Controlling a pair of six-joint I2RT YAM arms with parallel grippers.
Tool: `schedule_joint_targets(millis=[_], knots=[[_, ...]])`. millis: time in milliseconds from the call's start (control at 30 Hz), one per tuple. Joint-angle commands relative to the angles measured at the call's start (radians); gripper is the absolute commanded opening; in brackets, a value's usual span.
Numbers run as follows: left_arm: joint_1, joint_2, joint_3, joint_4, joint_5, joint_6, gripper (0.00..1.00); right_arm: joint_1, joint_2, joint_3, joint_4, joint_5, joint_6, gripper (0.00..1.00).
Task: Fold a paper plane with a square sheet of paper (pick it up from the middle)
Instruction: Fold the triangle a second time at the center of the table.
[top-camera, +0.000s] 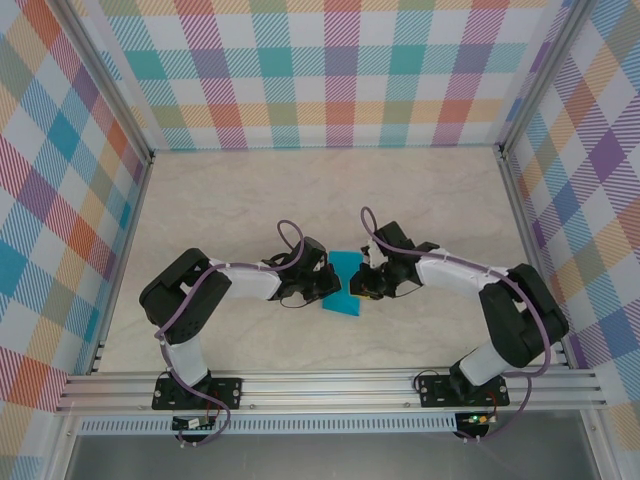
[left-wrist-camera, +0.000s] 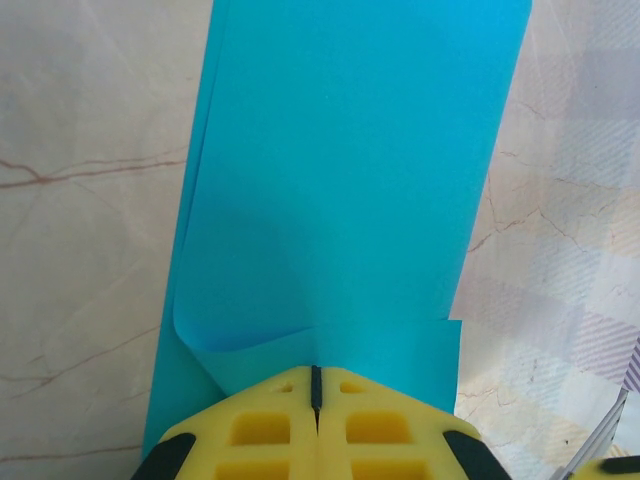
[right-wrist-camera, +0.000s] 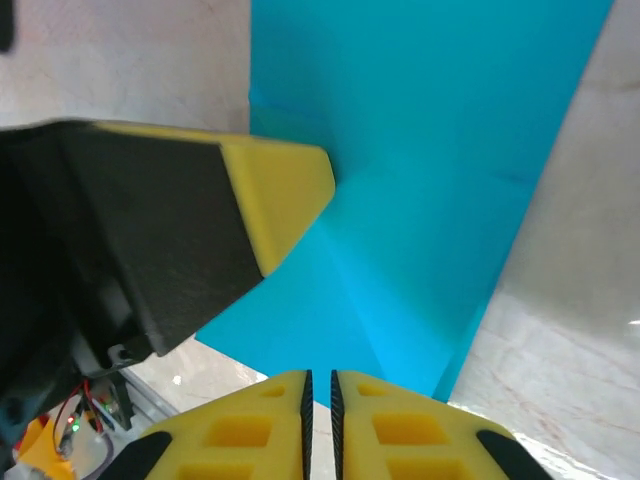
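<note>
Judged mid-fold, with the doubled square sheet of paper (top-camera: 345, 284) at the centre of the table (top-camera: 250, 200), clamped at its 9 o'clock edge by the closed left gripper (left-wrist-camera: 315, 372), the near-shut right gripper (right-wrist-camera: 318, 378) empty above its 3 o'clock side; calls next for a pressed, aligned crease.

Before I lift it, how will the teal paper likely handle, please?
The folded teal paper sheet looks thin, so it would probably droop when lifted. Its curled corner suggests it creases easily. Such thin paper is likely very light.

No legible text, label or number anywhere.
</note>
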Motion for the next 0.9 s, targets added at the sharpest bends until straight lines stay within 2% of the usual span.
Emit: schedule_joint_targets(millis=[0,300,633,867], knots=[[-0.027,0.005,-0.007,-0.068,-0.021,0.026,0.04,0.014,0.039,-0.018,0.075,-0.069,0.058,0.13],[-0.027,0.006,-0.006,-0.069,-0.014,0.031,0.04,0.021,0.081,-0.027,0.089,-0.077,0.064,0.13],[-0.026,0.015,-0.003,-0.071,-0.017,0.031,0.04,0.021,0.112,-0.068,0.046,-0.005,0.038,0.13],[-0.026,0.019,-0.010,-0.070,-0.020,0.031,0.04,0.021,0.108,-0.106,0.061,-0.006,0.043,0.14]])
